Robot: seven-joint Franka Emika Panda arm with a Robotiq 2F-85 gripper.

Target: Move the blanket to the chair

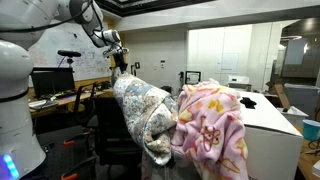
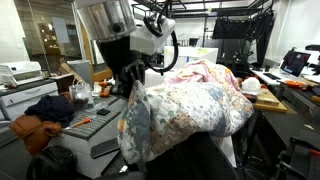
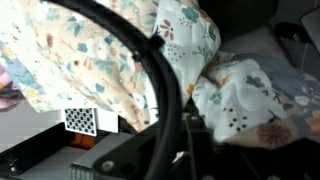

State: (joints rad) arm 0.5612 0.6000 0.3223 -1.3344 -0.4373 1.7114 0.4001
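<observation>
Gripper [image 2: 134, 80] jaws clamped on blanket [image 2: 190, 108], draped over chair [image 1: 104, 132]; advise lowering until fabric settles on chair before release.

- Pink flowered fleece [image 1: 212, 125] hanging just beside the white counter [image 1: 272, 128].
- Dark monitor [image 1: 52, 80] off to the side.
- Orange cloth [image 2: 28, 130] crumpled next to dark clothes [image 2: 45, 105].

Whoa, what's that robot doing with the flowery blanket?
The robot's gripper is pinched shut on the top edge of the quilted blanket. The blanket hangs in a big bundle over the black chair, right beside a pink blanket. The robot has not let go yet.
</observation>
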